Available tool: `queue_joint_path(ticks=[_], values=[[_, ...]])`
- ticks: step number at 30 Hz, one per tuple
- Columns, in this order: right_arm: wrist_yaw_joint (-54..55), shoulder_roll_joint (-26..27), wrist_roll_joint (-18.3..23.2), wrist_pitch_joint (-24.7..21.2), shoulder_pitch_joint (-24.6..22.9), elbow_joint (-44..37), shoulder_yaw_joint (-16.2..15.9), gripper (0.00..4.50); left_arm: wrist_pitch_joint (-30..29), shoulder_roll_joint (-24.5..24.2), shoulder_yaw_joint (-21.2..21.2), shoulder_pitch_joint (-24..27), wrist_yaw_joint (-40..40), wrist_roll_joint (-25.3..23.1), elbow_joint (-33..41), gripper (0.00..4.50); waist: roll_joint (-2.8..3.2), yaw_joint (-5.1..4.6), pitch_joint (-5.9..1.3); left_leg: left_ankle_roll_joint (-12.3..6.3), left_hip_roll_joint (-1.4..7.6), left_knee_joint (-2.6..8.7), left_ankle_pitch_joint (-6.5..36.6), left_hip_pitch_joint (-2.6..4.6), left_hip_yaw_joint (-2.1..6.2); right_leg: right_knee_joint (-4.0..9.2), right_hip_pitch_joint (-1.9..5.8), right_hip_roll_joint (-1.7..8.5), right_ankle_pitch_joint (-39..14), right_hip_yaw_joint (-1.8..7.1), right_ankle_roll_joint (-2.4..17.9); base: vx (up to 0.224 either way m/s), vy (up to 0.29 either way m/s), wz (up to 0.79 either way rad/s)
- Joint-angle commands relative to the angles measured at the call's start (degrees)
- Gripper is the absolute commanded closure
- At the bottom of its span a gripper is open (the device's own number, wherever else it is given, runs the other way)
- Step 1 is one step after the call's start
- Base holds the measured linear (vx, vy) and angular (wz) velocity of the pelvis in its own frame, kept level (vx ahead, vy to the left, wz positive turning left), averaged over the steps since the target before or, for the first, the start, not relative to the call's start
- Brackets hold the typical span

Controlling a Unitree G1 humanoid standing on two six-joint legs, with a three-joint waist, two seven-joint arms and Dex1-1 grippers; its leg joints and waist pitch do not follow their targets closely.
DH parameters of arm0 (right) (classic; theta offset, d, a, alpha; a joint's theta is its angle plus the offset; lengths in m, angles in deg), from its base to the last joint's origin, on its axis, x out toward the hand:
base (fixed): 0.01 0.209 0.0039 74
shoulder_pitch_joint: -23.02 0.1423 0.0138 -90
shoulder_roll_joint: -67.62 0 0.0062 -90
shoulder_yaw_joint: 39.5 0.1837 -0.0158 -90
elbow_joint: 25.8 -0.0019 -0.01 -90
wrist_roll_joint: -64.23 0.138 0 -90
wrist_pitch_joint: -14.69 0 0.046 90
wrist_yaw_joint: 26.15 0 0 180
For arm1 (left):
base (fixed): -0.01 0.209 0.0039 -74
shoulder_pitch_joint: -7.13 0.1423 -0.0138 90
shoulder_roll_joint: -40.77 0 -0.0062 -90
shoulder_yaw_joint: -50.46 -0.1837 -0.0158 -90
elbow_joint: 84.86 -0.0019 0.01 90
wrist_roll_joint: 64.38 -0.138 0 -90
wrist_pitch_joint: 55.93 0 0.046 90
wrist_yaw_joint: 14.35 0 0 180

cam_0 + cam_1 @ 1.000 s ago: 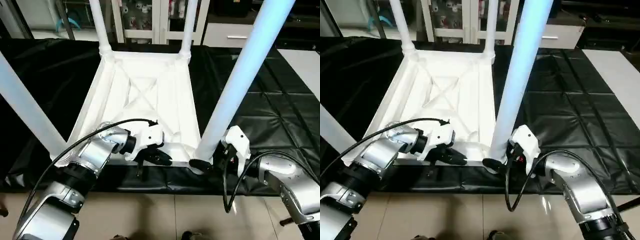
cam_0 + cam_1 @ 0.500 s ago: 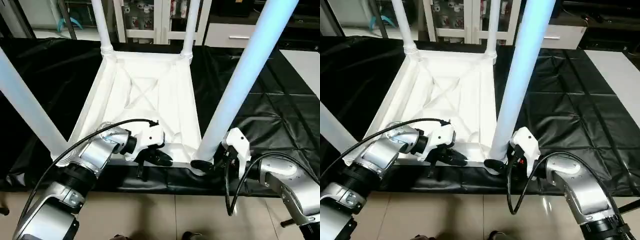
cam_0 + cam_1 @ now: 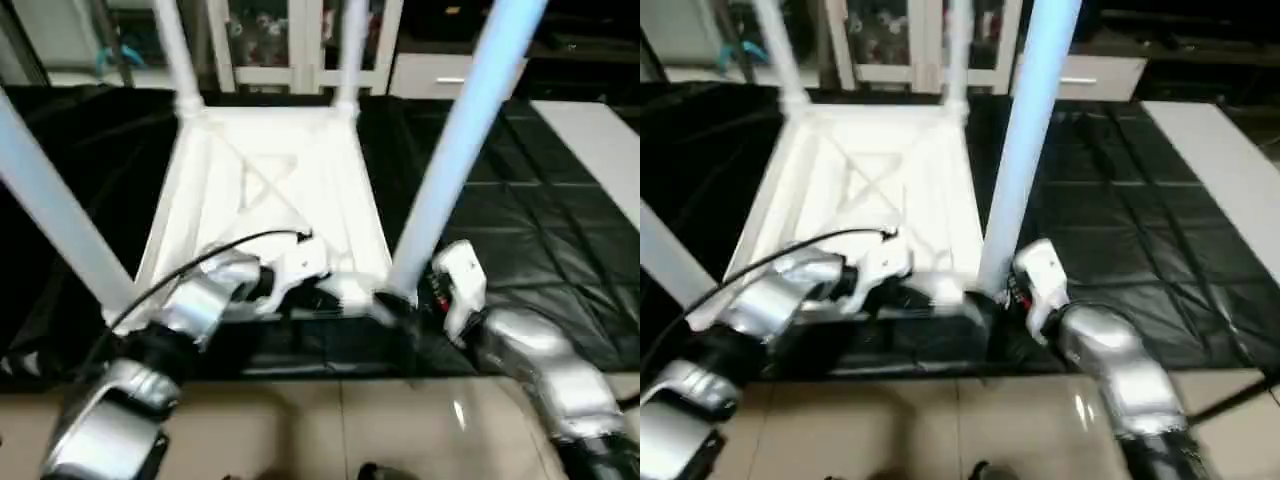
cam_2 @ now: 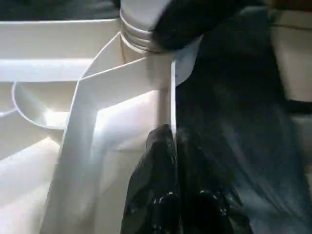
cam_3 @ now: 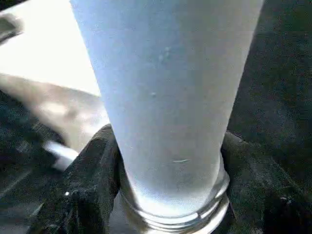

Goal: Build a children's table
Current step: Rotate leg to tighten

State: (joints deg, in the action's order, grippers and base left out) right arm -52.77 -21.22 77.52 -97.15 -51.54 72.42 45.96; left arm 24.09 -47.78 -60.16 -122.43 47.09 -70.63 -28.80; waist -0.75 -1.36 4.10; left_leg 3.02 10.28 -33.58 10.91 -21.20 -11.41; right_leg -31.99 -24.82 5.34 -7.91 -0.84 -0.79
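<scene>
Head view: the upside-down children's table top [image 3: 265, 190] lies on the black sheet [image 3: 540, 170], legs up. Left wrist: left gripper [image 4: 178, 146] closed on the near rim. Right wrist: right gripper [image 5: 168, 168] clamps the near-right leg [image 5: 165, 87] above its corner socket [image 5: 170, 217].

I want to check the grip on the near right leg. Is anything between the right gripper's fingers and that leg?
Nothing visible. In the right wrist view the right gripper has a black finger on each side of the near right leg, just above its ringed base, with no other object between them.
</scene>
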Motion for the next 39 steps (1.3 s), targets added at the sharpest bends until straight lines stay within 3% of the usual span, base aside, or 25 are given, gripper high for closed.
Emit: queue_joint_path(ticks=[1,4,5,8,10,12,15,17,21,22,24,25,26,27,29,30,32,34,35,37,39], values=[[6.34,1.5,-3.24,0.85,1.84,2.33,0.21,1.86,-1.6,3.22,-3.2,1.07,-1.88,-1.02,-2.08,4.5,-0.25,-0.41,-2.6,0.67,1.61,5.01,25.81,0.54,1.93,5.27,1.77,1.65,-36.56,0.07,5.0,-0.054,0.019,-0.1],[13.46,5.76,-6.24,2.49,4.74,6.3,-0.42,1.86,-4.11,6.95,-0.89,-0.96,-10.8,-1.67,-5.74,4.5,0.06,-0.94,-2.65,0.29,1.49,5.08,26.67,0.47,2.07,5.64,1.52,1.62,-36.28,-0.22,4.65,-0.018,0.006,-0.03],[15.79,7.05,-7.11,3.02,5.73,7.66,-0.62,1.86,-4.86,8.16,-0.02,-1.59,-13.76,-1.79,-6.99,4.5,-0.04,-1.02,-2.79,0.57,1.5,5.14,26.28,0.46,2.26,5.64,1.87,1.65,-35.52,-0.44,4.84,0.0,0.0,0.0],[24.81,12.65,-8.46,4.73,9.92,14.61,1.03,1.86,-3.81,11.26,2.1,-3.48,-22.43,-2.71,-11.76,4.5,0.04,-1.46,-2.56,0.2,1.27,5.1,27.91,0.89,2.18,6.13,1.35,1.37,-34.25,-0.75,5.52,0.0,0.0,0.0],[31.17,14.88,-10.01,5.26,11.94,18.27,2.16,1.86,-2.63,12.47,2.82,-4.42,-26.7,-3.28,-14.09,4.5,0.3,-2.26,-2.61,-0.23,1.22,5.25,29.01,0.91,2.36,6.35,1.69,1.32,-33.39,-1.17,5.6,0.0,0.0,0.0],[34.6,16.59,-9.66,6.1,13.54,21.74,3.18,1.86,-1.34,13.19,3.35,-4.89,-29.36,-3.37,-15.48,4.5,0.49,-2.15,-2.67,-0.99,1.29,5.22,28.43,0.96,2.15,6.47,1.72,1.58,-31.3,-1.2,6.17,0.0,0.0,0.0],[34.35,18.74,-7.81,9.5,15.97,26.32,4.7,1.87,-0.22,13.85,3.96,-5.21,-31.48,-3.46,-16.46,4.5,0.3,-2.52,-2.69,-1.44,1.26,5.24,29.19,0.8,2.04,6.24,1.89,1.82,-29.89,-1.78,6.86,0.0,0.0,0.0],[30.86,19.93,-5.35,10.83,16.59,26.49,6.16,1.88,-0.19,13.67,4.04,-5.13,-31.2,-3.79,-16.41,4.5,0.27,-2.59,-2.7,-1.98,1.4,5.32,27.92,0.59,1.97,6.03,2.06,2.06,-28.16,-1.63,7.43,0.0,0.0,0.0],[26.96,19.95,-5.07,12.12,16.99,25.95,5.66,1.88,0.78,13.2,4.18,-5.34,-31.06,-4.04,-17.28,4.5,0.33,-2.72,-2.83,-2.55,1.6,5.44,26.0,0.28,1.8,5.3,2.39,2.06,-23.52,-1.3,9.61,0.0,0.0,0.0],[26.18,19.4,-5.36,12.23,16.51,24.64,4.92,1.34,1.08,12.86,4.02,-5.3,-30.43,-4.07,-17.2,4.5,0.39,-2.71,-2.78,-2.6,1.63,5.43,25.54,0.24,1.7,5.21,2.38,2.11,-22.87,-1.19,10.13,0.0,0.0,0.0],[23.61,17.96,-5.72,12.14,15.11,21.29,3.22,1.26,1.83,12.08,3.69,-4.95,-28.98,-3.98,-16.61,4.5,0.41,-2.64,-2.79,-2.85,1.64,5.4,25.26,0.31,1.54,5.16,2.41,2.05,-22.33,-1.08,10.48,0.0,0.0,0.0],[22.88,17.59,-5.74,12.04,14.66,20.33,3.05,1.26,1.91,11.84,3.6,-4.77,-28.5,-3.96,-16.31,4.5,0.24,-2.72,-2.75,-3.05,1.64,5.52,24.85,-0.13,1.64,5.08,2.79,2.18,-22.95,-1.11,10.08,0.0,0.0,0.0],[20.77,16.65,-4.61,9.9,13.29,17.11,3.16,1.03,2.25,11.04,3.12,-4.13,-26.64,-3.96,-15.16,4.5,0.28,-2.82,-2.7,-3.09,1.62,5.67,24.01,-0.55,1.86,5.0,3.15,2.24,-23.83,-1.21,9.48,0.0,0.0,0.0],[20.33,16.51,-4.35,9.38,13.04,16.52,3.25,0.8,2.35,10.88,3.01,-4.01,-26.26,-3.96,-14.94,4.5,0.26,-2.78,-2.66,-3.14,1.72,5.73,24.33,-0.51,1.85,5.07,3.04,2.22,-24.6,-1.23,9.15,0.0,0.0,0.0],[13.61,13.09,-2.19,4.48,10.33,9.84,1.71,0.78,1.6,9.26,2.07,-2.77,-22.47,-3.86,-12.65,4.5,0.2,-2.8,-2.53,-3.3,1.72,5.79,24.74,-0.37,1.92,5.35,3.02,2.22,-26.95,-1.28,8.2,0.0,0.0,0.0],[13.61,13.09,-2.19,4.48,10.33,9.84,1.71,0.75,1.6,9.26,2.07,-2.77,-22.47,-3.86,-12.65,4.5,0.16,-2.78,-2.53,-3.26,1.78,5.7,24.49,-0.22,1.85,5.51,2.82,2.31,-27.52,-1.14,8.08,0.0,0.0,0.0],[7.88,7.36,-1.02,0.01,7.44,3.12,0.09,0.39,1.48,7.1,0.79,-0.89,-15.91,-2.79,-9.62,4.5,0.07,-2.5,-2.61,-3.47,1.75,5.61,23.01,-0.17,1.71,5.55,2.9,2.31,-26.79,-1.01,8.33,0.0,0.0,0.0],[4.96,4.13,-0.14,-2.36,5.95,-0.26,0.07,0.33,0.84,5.83,0.34,0.15,-12.33,-1.91,-8.04,4.5,0.15,-2.0,-2.73,-4.55,2.0,5.41,20.13,-0.01,1.32,4.94,2.7,2.25,-21.48,-0.54,10.76,0.0,0.0,0.0],[4.96,4.13,-0.14,-2.36,5.95,-0.26,0.07,0.33,0.84,5.83,0.34,0.15,-12.33,-1.91,-8.04,4.5,0.17,-1.97,-2.78,-4.73,1.93,5.3,19.76,0.01,1.16,4.84,2.65,2.16,-20.4,-0.5,11.4,0.0,0.0,0.0],[-1.87,-3.29,0.92,-6.14,2.66,-6.66,-0.22,0.33,2.84,2.43,-1.64,2.08,-3.41,-0.15,-4.78,4.5,0.11,-1.22,-2.59,-5.06,2.02,5.24,18.95,0.24,1.01,4.61,2.69,2.09,-19.49,-0.33,12.25,0.0,0.0,0.0],[-4.17,-5.7,1.56,-7.24,1.6,-8.47,-0.3,0.33,3.92,1.21,-2.37,2.68,0.1,0.66,-3.62,4.5,0.31,-0.41,-2.7,-5.46,2.21,5.07,18.11,0.89,0.69,4.36,2.49,2.04,-17.42,-0.04,13.05,0.037,-0.011,0.07]])
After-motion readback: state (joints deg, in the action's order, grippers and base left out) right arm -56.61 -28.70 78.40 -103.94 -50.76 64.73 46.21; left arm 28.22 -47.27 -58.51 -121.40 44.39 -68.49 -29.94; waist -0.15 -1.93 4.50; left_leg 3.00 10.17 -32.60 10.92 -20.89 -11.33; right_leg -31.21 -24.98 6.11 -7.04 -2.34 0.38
